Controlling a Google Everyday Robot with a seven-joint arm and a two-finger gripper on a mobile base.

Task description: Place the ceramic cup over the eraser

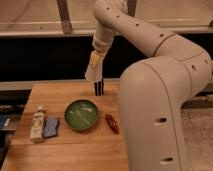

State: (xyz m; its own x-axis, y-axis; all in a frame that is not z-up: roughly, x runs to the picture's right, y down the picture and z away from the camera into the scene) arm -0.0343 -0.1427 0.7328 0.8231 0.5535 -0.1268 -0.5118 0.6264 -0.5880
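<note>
We see the ceramic cup (93,75) held up off the wooden table (60,150), a small plain white cup hanging mouth-down at the end of the arm. The gripper (96,62) comes down into it from above and grips it, so the cup sits right at the fingertip end, covering them.

Directly under the cup stands the eraser (99,88), a small black upright block with thin pale stripes, near the far edge of the table. The cup's lower rim overlaps the top of the eraser in this view; we cannot tell whether the two touch.

Nearer to us lies a green bowl (82,115), in the middle of the table. A red pepper-shaped thing (112,123) lies just beside it on the right. On the left, a white labelled bottle (37,123) lies next to a flat blue pad (50,128). The robot's large white arm (155,100) fills the right side.
</note>
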